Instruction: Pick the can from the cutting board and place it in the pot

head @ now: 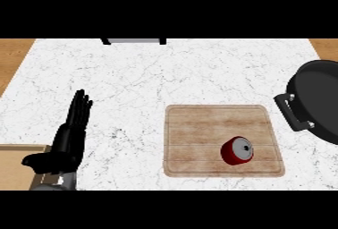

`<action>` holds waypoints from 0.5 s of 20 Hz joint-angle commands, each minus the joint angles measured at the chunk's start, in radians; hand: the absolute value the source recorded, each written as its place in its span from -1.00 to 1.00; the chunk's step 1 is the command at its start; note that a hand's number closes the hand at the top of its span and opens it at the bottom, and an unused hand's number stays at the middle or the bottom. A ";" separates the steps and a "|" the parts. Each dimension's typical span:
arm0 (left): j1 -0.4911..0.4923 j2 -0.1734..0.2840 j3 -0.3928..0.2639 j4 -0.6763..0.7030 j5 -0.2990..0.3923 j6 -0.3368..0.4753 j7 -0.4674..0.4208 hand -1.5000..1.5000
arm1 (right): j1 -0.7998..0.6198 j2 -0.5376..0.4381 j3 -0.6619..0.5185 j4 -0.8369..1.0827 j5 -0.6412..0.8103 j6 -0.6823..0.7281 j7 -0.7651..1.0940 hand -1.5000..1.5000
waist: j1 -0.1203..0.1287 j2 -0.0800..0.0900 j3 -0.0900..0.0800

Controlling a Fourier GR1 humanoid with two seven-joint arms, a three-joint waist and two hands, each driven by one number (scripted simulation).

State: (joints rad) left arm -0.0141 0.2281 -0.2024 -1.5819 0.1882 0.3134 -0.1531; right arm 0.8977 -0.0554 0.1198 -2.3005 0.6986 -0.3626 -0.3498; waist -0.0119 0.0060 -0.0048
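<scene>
Red can (237, 150) sits on the cutting board (198, 129), lower-right part of it, tipped so its silver top faces up and to the right. Nobody's touching it. Board lies flat on the marble counter (132, 76), roughly centre-right in the head view.

Pot (317, 100) next: black, cut off by the right edge, one handle (292, 112) pointing toward the board's top-right corner. Close to the board but not touching it, as far as I can see. Inside of the pot is dark, nothing visible in there.

Left hand (69, 134) over at the left, well apart from the can, fingers straight and relaxed, thumb out to the side, holding nothing. Looks parked. Right hand: not in shot at all, so can't say anything about it.

Progress? Basically zero. Can not grasped, not lifted, pot w/o can. Reach, grasp, carry across to the pot, release: all left to do.
</scene>
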 commanded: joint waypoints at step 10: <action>-0.028 -0.019 0.024 0.028 -0.002 -0.024 -0.001 0.00 | -0.175 0.055 0.371 0.101 0.592 0.091 0.590 -1.00 | 0.016 -0.004 0.004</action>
State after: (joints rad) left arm -0.0274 0.1996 -0.2160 -1.5658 0.1690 0.3100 -0.1571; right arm 0.8128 -0.0070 0.3854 -2.2718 1.1565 -0.2669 0.0941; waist 0.0103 0.0069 -0.0031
